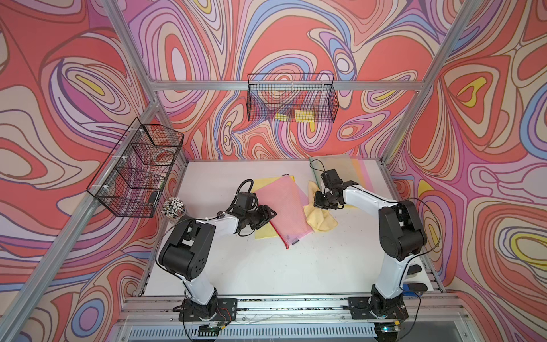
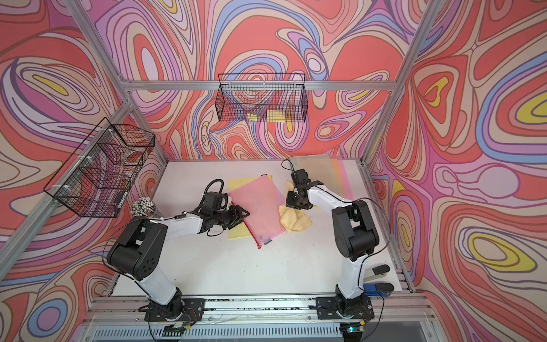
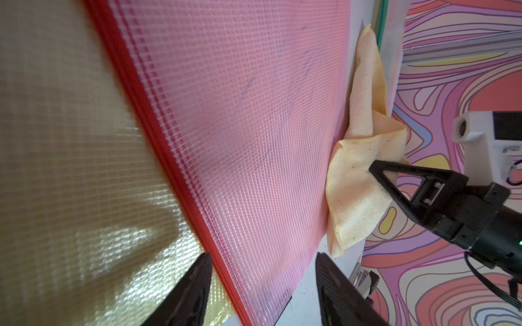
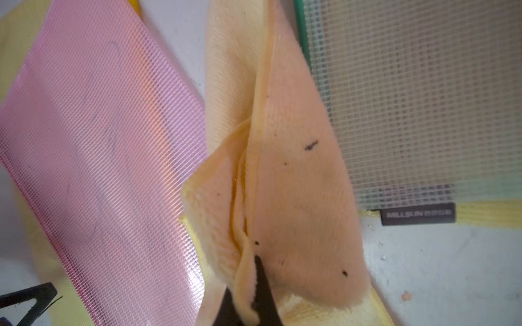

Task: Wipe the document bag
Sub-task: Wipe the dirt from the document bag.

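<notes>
- I see left fingers (image 3: 189, 293) part open, straddling the red edge of the bag (image 1: 284, 207), not clamped.
- Right fingers (image 4: 264, 288) pinched on cloth (image 1: 319, 220), beside bag on tabletop (image 1: 266, 266).

Pink gridded document bag (image 1: 284, 207), yellow cloth (image 1: 321, 220)

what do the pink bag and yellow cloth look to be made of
The pink gridded document bag looks like translucent soft plastic, probably PVC, with white mesh threads running through it; its surface catches glare. The pale yellow folded cloth looks like microfibre or terry: matte, nubbly pile, soft drooping folds, dark specks.
</notes>
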Controlling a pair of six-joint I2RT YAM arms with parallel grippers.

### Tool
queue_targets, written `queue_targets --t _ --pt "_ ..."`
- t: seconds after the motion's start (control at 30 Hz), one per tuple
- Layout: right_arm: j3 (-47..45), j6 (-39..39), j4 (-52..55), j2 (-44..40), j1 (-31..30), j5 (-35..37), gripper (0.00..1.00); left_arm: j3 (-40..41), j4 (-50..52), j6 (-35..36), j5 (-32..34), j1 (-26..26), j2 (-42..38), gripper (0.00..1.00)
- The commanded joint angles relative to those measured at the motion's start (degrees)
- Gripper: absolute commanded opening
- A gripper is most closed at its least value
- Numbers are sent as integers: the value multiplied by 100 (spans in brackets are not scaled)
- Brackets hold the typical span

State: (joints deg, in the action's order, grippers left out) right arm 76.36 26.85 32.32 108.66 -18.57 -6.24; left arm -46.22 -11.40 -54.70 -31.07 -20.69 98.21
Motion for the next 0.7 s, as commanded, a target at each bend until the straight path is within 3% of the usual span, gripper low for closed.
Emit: queue_targets --t 0.0,0.37,0.67 --pt "-237 56 -215 -56 -24 -85 0 157 -440 -322 -146 -9 157 57" --pt "-272 109 -305 76 -24 -270 0 344 112 -214 128 -83 -33 56" --pt "-338 171 -366 60 -29 -365 0 47 355 -207 280 -291 245 49"
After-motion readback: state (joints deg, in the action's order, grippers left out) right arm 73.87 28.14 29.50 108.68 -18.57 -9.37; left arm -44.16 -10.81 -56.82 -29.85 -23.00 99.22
